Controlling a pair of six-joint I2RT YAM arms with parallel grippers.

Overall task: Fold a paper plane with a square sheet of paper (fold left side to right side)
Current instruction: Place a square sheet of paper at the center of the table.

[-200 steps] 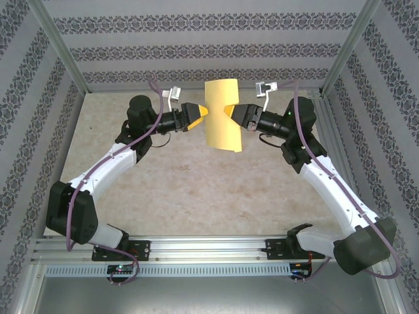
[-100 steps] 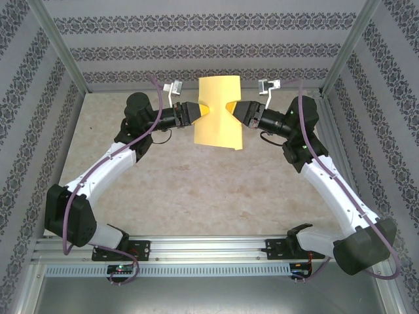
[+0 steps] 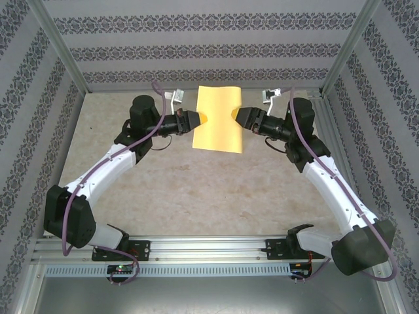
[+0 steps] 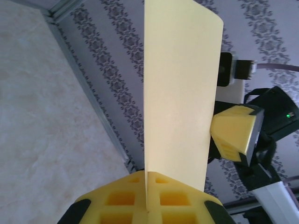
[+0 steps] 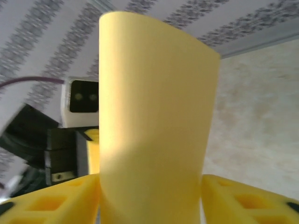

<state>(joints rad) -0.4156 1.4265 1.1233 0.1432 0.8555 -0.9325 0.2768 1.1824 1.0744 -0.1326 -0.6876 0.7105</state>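
The square sheet of paper (image 3: 218, 119) is yellow-orange and hangs above the far middle of the table as an upright, slightly bowed rectangle. My left gripper (image 3: 196, 121) is shut on its left edge; in the left wrist view the paper (image 4: 180, 93) runs straight out of the closed seam of the gripper (image 4: 148, 193). My right gripper (image 3: 239, 118) stands open at the paper's right edge. In the right wrist view the curved paper (image 5: 154, 116) rises between the gripper's (image 5: 149, 205) spread yellow fingers (image 5: 51, 200) without being pinched.
The beige marbled table (image 3: 196, 190) lies below, boxed in by patterned walls and aluminium posts (image 3: 62, 55). A metal rail (image 3: 209, 252) with both arm bases runs along the near edge.
My left gripper has shut on the paper's left edge. My right gripper has opened and let go of the right edge, drawing back slightly. The pinched waist of the paper has flattened out.
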